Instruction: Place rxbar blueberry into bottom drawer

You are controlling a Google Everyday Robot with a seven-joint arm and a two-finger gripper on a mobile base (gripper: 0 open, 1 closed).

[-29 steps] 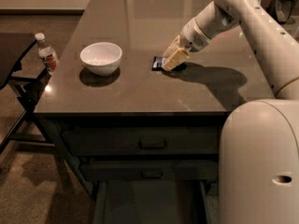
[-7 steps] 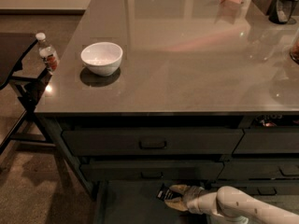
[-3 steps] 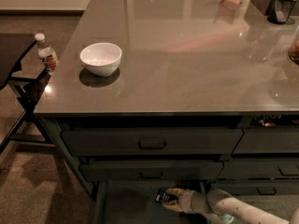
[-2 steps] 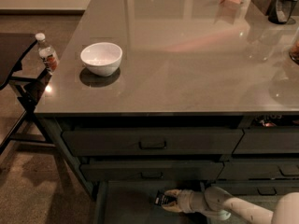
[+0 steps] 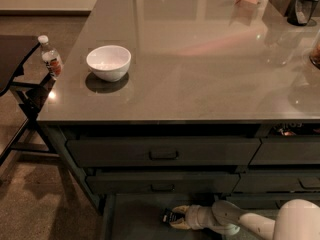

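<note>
While you had the arm reaching low across the front of the cabinet, the pincer point(image 5: 175, 218) sat inside the open bottom drawer point(image 5: 131, 215). It was near the middle of the drawer floor and below the two closed drawers with bar handles point(image 5: 164, 154). (Lead)

Confirmed. You had the pincer closed narrow on the rxbar blueberry point(image 5: 167, 216). The bar showed at the tips as a dark wrapper with white print, tilted and close over the drawer floor. Whether it touched the floor could not be read. (Second)

Reason for the hold, as judged: the bar was small and flat, so a grip by one end left most of the wrapper free to meet the floor first. The white arm point(image 5: 235, 221) came in from the right and lay low. The closed drawer above left room only at that height. (Lead)

Step in hand, as judged: release.
1. The bar lay within the drawer walls, so the task was nearly complete.
2. You needed only to widen the pincer and draw it clear.

Two risks applied. The wrapper could cling to one side of the pincer and lift out with it, and the arm could catch the drawer above on the way up. (Second)

Other items took no part. The white bowl point(image 5: 108, 62) stood on the counter point(image 5: 200, 59), well apart from the work. The water bottle point(image 5: 51, 58) stood beside the counter's left edge. (Lead)
</note>
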